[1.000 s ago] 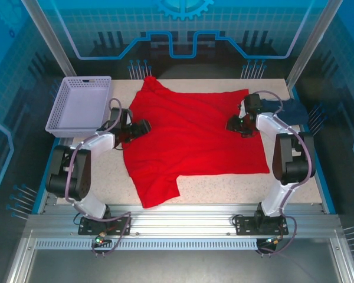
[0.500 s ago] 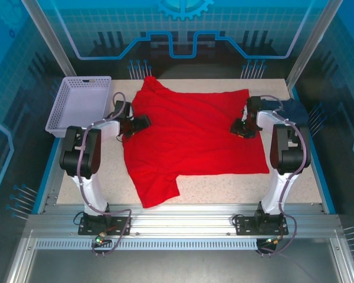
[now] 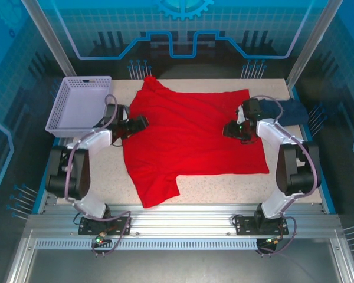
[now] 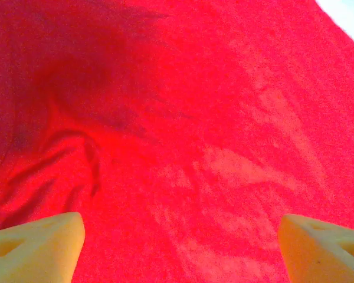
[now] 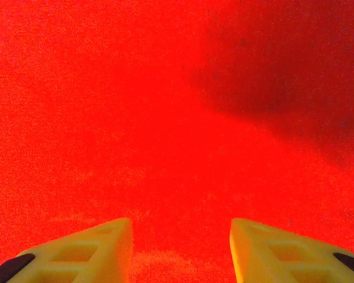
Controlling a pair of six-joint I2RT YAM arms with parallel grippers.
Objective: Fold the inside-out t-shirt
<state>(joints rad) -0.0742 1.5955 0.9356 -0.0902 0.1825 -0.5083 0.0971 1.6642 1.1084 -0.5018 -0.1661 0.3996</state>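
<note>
Table (image 3: pixel 224 190) carries the inside-out t-shirt (image 3: pixel 189 135), spread flat across its middle. Lavender basket (image 3: pixel 58 112) sits off the shirt's left side and a navy garment (image 3: pixel 292 111) just off its right far corner. Left gripper (image 3: pixel 143 122) (image 4: pixel 180 247) is at the shirt's left edge, jaws wide apart and empty. Right gripper (image 3: pixel 229 130) (image 5: pixel 180 247) is over the shirt's right part, jaws apart, gripping nothing.

Robotics lab cell, aluminium frame rail (image 3: pixel 177 227), blue enclosure walls (image 3: pixel 183 35), speckled table (image 3: pixel 224 188), bolted robot arms (image 3: pixel 76 171)
</note>
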